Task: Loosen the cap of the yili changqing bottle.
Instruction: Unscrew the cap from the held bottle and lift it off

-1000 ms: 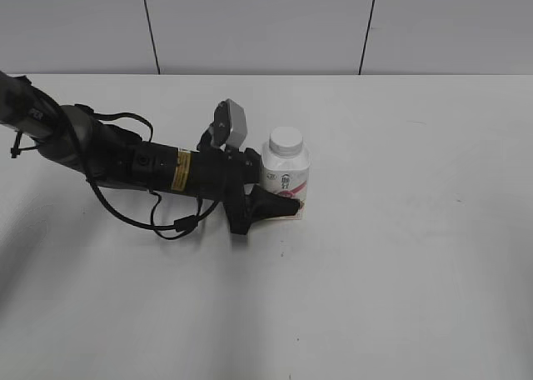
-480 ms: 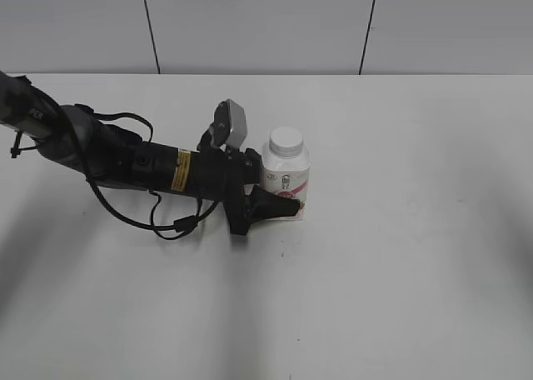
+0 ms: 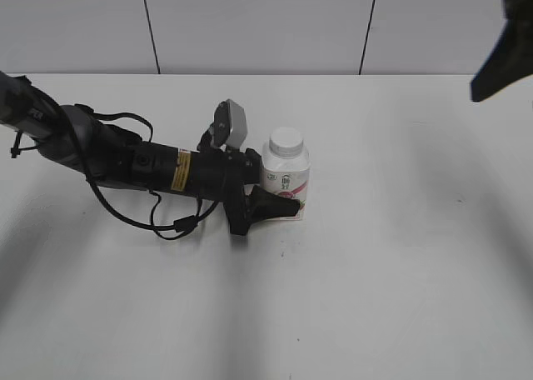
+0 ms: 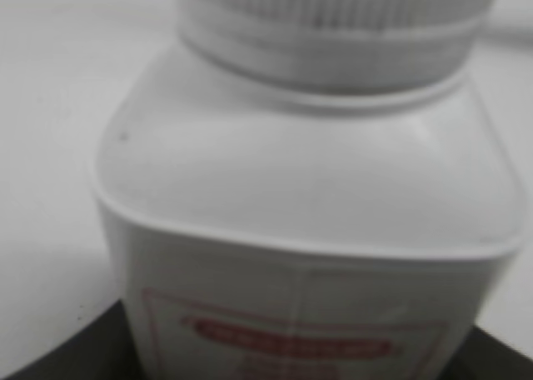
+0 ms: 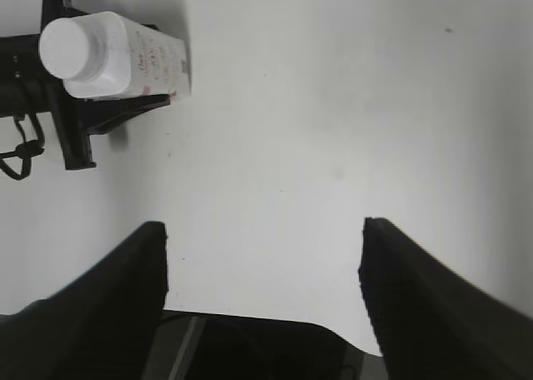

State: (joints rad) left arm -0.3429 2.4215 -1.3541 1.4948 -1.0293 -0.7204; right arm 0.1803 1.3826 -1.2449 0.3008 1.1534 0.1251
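The yili changqing bottle (image 3: 286,178) stands upright on the white table, its pink-red label facing front and its white cap (image 3: 286,141) on top. My left arm lies low across the table from the left. My left gripper (image 3: 281,195) is shut on the bottle's body, with one black finger (image 3: 271,203) in front of it. The left wrist view is filled by the bottle (image 4: 308,188) and the ribbed cap (image 4: 333,13). My right gripper (image 5: 262,255) hangs open and empty high above the table, to the right of the bottle (image 5: 125,59); its dark tip (image 3: 498,55) shows at the exterior view's top right.
The left arm's black cable (image 3: 171,226) loops onto the table (image 3: 400,255) below the arm. A grey panelled wall (image 3: 258,26) stands behind the table's far edge.
The right gripper has come into the exterior view at the top right. The left arm and the bottle have not moved.
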